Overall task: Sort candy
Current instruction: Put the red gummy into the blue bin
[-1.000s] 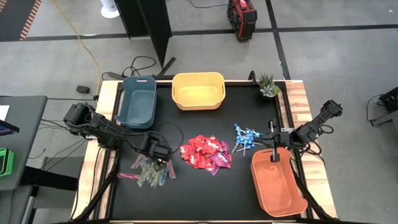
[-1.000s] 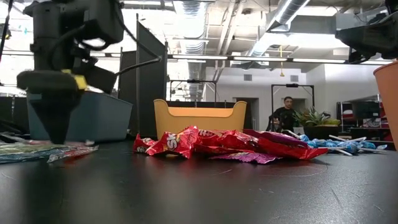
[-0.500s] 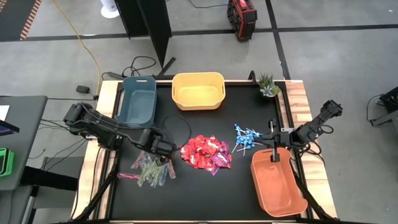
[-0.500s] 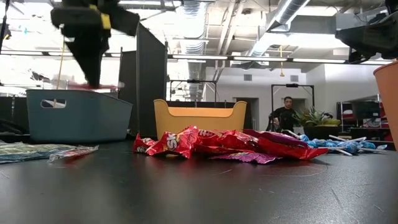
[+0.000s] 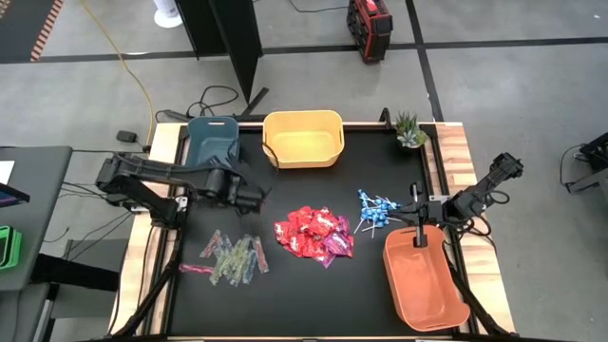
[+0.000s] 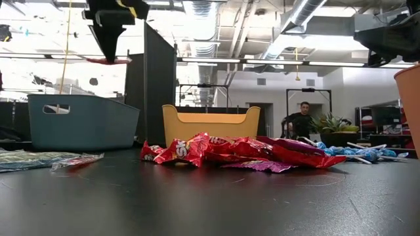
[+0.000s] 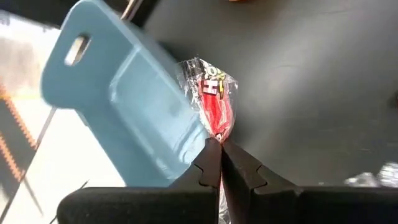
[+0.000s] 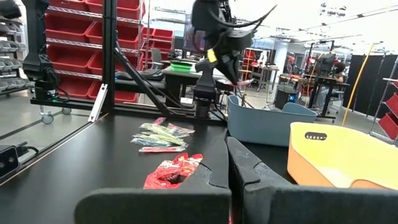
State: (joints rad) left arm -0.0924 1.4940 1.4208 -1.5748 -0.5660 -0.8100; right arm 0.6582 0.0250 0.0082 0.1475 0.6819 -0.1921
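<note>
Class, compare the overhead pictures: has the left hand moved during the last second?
Yes. The left hand, shut on a clear red-pink stick packet, has gone from over the stick-packet pile up toward the blue plastic bin.

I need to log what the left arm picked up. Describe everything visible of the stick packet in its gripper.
The stick packet is a thin, clear crinkly wrapper with a red-pink strip inside and small printed marks near one end. The left gripper is shut on its middle, so both ends jut out from the fingertips. In the low view it hangs well above the table, level under the gripper. It sits near the edge of the blue bin, touching nothing but the fingers.
</note>
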